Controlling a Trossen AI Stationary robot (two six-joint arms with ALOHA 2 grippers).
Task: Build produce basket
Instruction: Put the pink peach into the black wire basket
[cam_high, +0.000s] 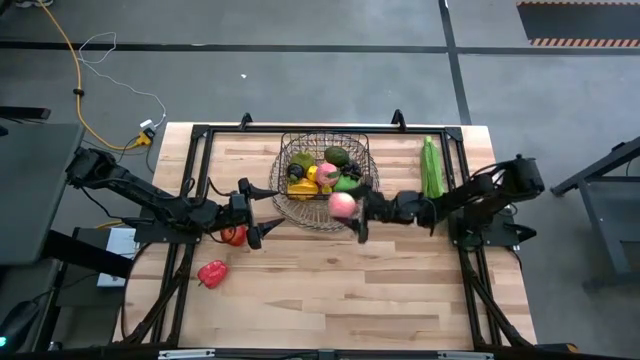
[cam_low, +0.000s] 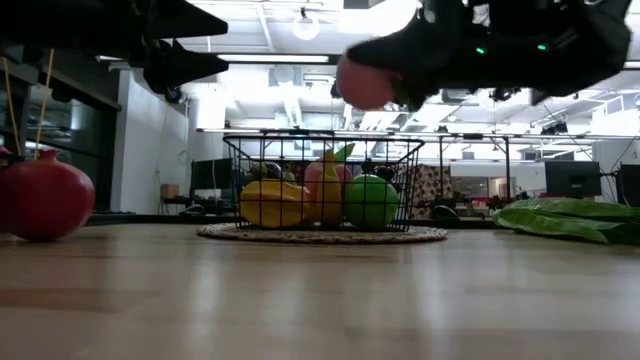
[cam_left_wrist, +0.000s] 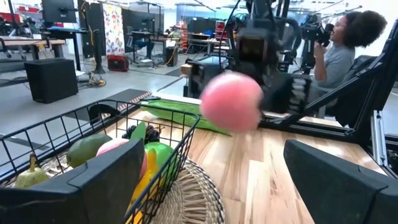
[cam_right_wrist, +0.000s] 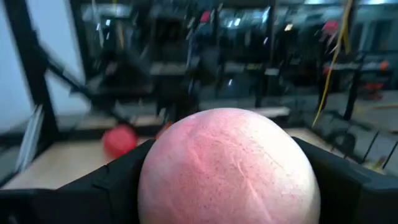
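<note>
Peach (cam_high: 342, 204), one, is sitting clamped in the right tool (cam_high: 352, 207) just beside the basket (cam_high: 300, 150). Two red fruits are lying near the wide-open left tool (cam_high: 257, 211) on the counter (cam_high: 330, 280).

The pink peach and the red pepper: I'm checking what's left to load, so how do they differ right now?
The pink peach is held in the right hand, up off the table at the basket's near edge; the red pepper lies loose on the wood. The peach is pale pink and round; the pepper is deep red and lumpier. Neither is in the basket yet.
</note>
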